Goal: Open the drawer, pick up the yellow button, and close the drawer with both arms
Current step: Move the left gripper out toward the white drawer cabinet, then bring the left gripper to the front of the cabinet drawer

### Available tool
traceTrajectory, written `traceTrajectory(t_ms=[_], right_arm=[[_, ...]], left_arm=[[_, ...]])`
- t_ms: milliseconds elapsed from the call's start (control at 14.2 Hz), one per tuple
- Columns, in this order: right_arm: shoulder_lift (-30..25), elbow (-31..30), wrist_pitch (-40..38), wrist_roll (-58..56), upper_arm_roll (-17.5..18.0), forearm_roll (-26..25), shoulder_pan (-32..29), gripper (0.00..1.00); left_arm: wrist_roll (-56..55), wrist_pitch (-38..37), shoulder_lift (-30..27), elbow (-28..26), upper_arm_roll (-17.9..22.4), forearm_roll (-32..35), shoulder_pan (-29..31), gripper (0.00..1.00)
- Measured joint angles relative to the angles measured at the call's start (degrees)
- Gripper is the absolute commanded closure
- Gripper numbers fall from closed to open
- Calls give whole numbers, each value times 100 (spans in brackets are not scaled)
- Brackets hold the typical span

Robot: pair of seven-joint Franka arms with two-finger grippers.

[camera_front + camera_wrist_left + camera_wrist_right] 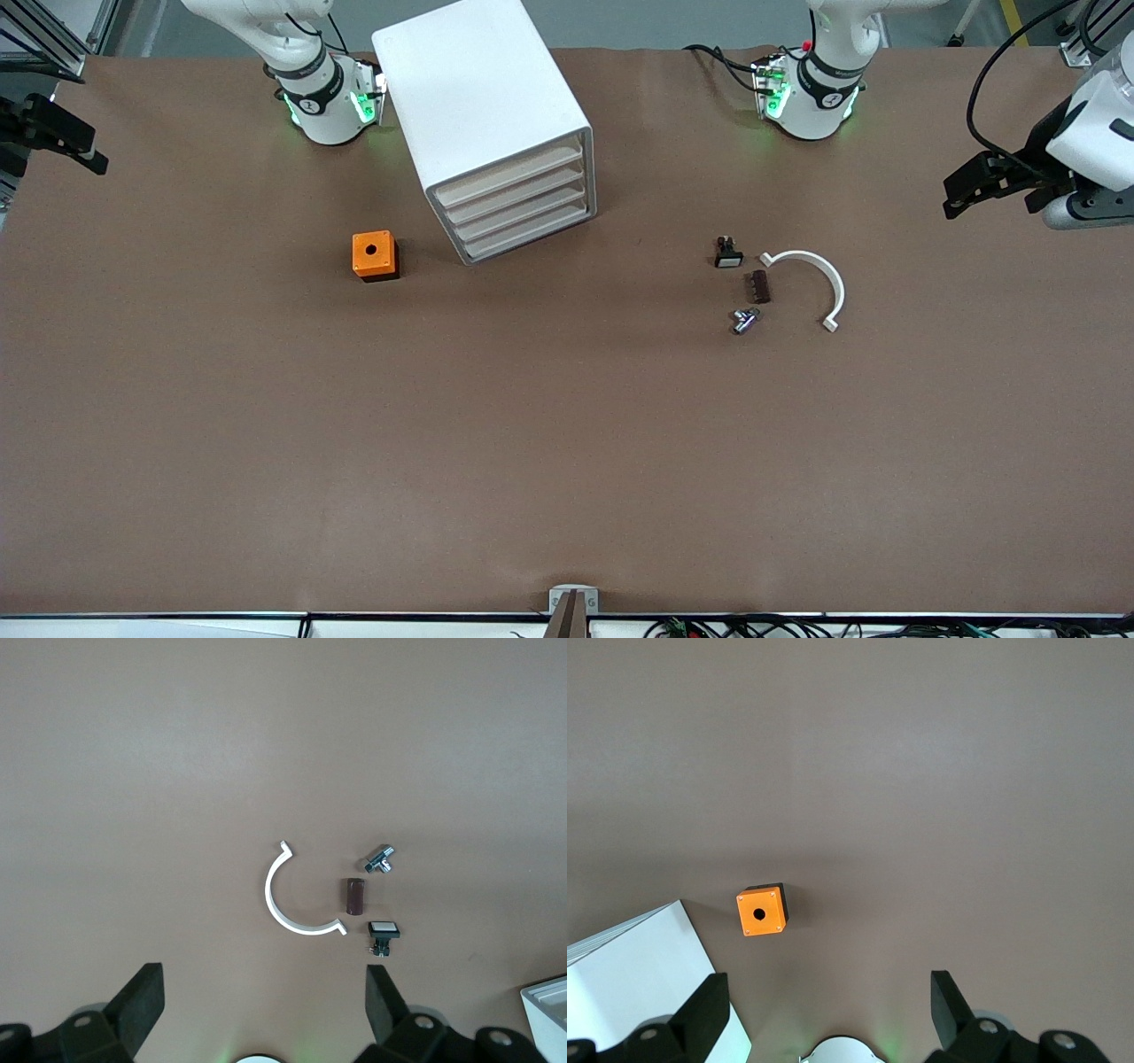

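my left end effector [961,190] and right end effector [66,146] both hang wide and empty at the counter [567,461] ends, well apart from the cabinet [496,124]. its top drawer [514,175] sits shut; the button is outside, in plain view. the drawer looks light and stiff, so i'd hook its beige front lip.

Both arms parked high and pulled back to the table's ends, just waiting. Left gripper [961,197] hanging in the air off the left arm's end, fingers [142,997] spread wide with nothing between them. Right gripper [84,151] up at the right arm's end, same deal: fingers [950,997] wide apart, empty, camera looking straight down.
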Motion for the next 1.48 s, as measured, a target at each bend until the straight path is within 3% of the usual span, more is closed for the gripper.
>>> traceTrajectory(t_ms=[492,913,1475], right_arm=[[0,-7,1,328,0,5,0,0],[-2,-16,67,354,0,6,0,0],[-3,22,116,354,-13,7,-3,0]], left_arm=[[0,-13,127,160,9,0,5,0],[-109,104,1021,231,-55,-18,-92,0],[-3623,1183,2564,264,-335,-200,-895,0]])
